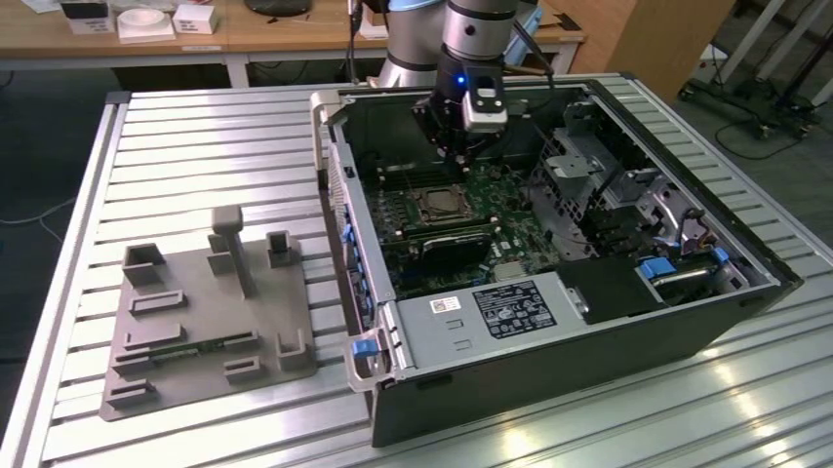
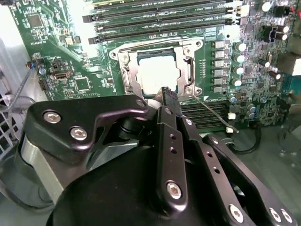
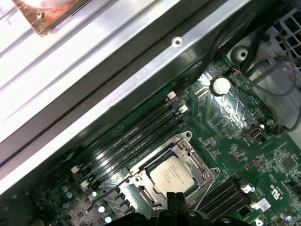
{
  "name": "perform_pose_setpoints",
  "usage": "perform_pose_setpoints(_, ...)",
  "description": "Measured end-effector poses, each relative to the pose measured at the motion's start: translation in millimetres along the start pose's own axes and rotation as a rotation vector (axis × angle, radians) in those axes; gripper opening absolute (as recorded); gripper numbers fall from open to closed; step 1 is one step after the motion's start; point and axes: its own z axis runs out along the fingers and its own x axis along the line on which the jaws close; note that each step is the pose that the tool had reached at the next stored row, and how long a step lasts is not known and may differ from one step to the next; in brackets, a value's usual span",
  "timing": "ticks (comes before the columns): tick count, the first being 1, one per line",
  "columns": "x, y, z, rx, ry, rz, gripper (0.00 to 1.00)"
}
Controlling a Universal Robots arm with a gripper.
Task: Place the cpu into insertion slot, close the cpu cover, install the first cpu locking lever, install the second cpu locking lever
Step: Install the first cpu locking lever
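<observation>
Silvery-grey and flat, the cpu (image 3: 173, 175) sits down in the insertion slot (image 2: 155, 45), with the cpu cover (image 2: 130, 75) lying closed around it like a frame. Heads up: I'd guess it's light and stiff but fragile underneath, so if you ever handle it, take it by the edges only. One thin wire locking lever (image 2: 214, 113) sticks out loose over the green motherboard (image 3: 225, 117); it looks springy, best caught near its hooked end. Your gripper (image 3: 174, 201) hovers right at the socket's edge, fingers pinched together on nothing, inside the open computer case (image 1: 586, 341).
</observation>
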Motion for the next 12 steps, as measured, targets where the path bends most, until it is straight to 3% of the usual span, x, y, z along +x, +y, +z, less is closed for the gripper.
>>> perform_pose_setpoints(12,0.0,0.0,0.0,-0.0002,-0.0001,-0.007,0.1)
